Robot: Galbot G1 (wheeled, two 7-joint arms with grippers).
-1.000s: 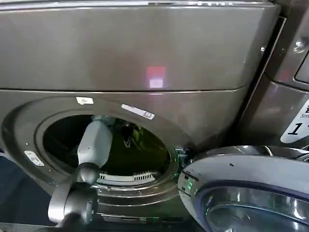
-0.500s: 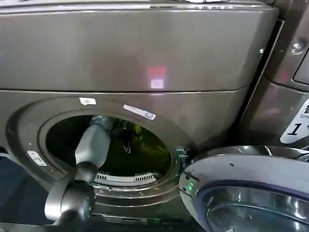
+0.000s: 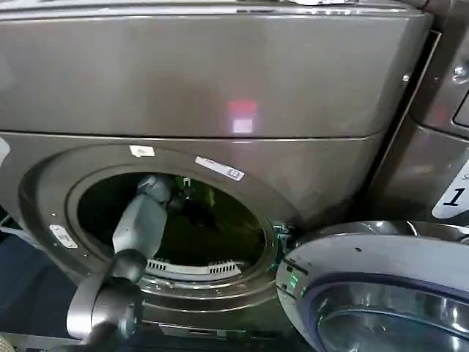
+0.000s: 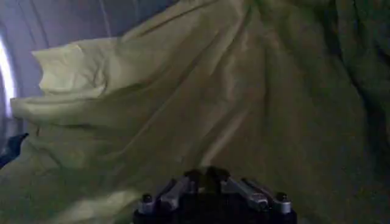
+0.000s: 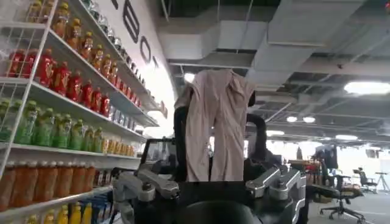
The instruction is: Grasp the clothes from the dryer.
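The dryer [image 3: 220, 73] is a dark bronze-grey machine with its round porthole open. My left arm reaches through the porthole into the drum. Deep inside, the left gripper [image 3: 185, 198] is against the clothes [image 3: 223, 213], a yellow-green heap. In the left wrist view the clothes [image 4: 183, 103] lie right in front of the camera. Their folds run taut down to the left gripper [image 4: 207, 173], which is shut on the fabric. The right gripper [image 5: 216, 79] points up at a ceiling away from the dryer, its grey fingers [image 5: 198, 122] apart and holding nothing.
The dryer's round door [image 3: 366, 257] hangs open at the lower right, next to the porthole. A neighbouring grey machine [image 3: 440, 110] with a "1" label stands on the right. Shelves of drink bottles [image 5: 55, 91] show in the right wrist view.
The porthole has drifted slightly to the right in the head view. The left arm stays inside the drum, its forearm leaning a little more.
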